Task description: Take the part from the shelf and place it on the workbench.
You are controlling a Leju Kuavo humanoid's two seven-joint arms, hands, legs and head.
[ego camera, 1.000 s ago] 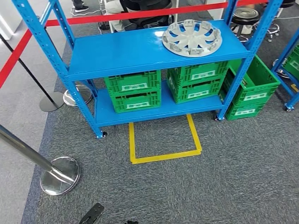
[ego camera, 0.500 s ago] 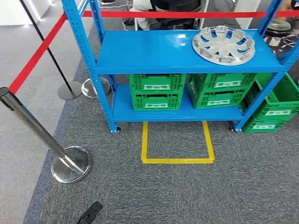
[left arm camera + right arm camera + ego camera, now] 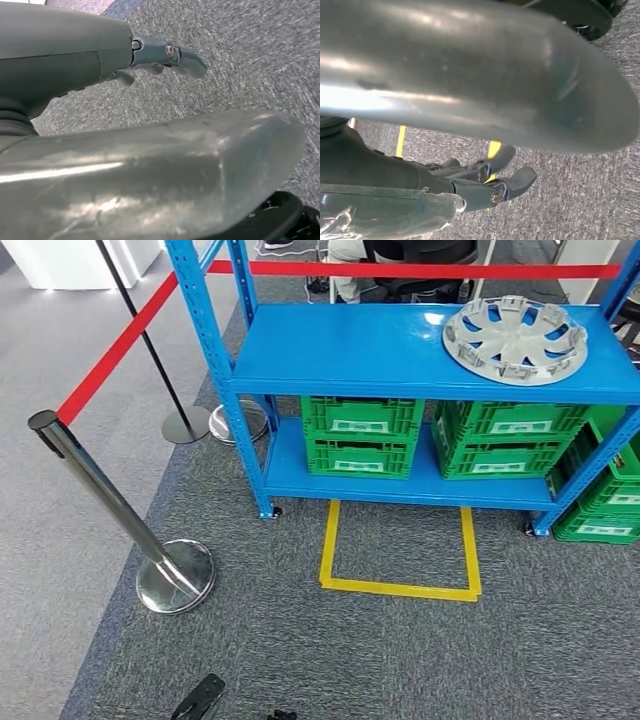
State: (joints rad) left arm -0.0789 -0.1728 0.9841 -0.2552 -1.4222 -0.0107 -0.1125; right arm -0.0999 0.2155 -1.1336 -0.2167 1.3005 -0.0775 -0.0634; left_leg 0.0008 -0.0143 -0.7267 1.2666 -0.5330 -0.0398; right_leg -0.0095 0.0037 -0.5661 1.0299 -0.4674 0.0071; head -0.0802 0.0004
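1. The left hand [image 3: 166, 55] hangs at the robot's side over grey carpet, fingers stretched out loosely and apart, holding nothing.
2. The right hand [image 3: 497, 180] hangs the same way: fingers extended and parted, nothing in them, with yellow floor tape beyond the fingertips.
3. Ahead on the carpet is the taped yellow square [image 3: 400, 550], laid just in front of the blue shelf [image 3: 340, 345].
4. The part, a silver wheel cover [image 3: 515, 338], lies flat on the top board of the shelf, towards its right end, untouched.
5. Below it, green crates [image 3: 362, 435] stand on the lower board, and more stand on the floor past the right-hand post.
6. To the left stands a chrome barrier post [image 3: 106, 500] with a red belt [image 3: 113, 355]; a seated person's legs show behind the shelf.
7. Over the last second the whole view has swung: shelf, square and wheel cover have slid rightward and the square sits slightly lower in view. That is the robot turning and stepping, not the things moving.
8. By my reckoning it is on the approach; it has yet to square up on the tape, and the part lies off to its right.
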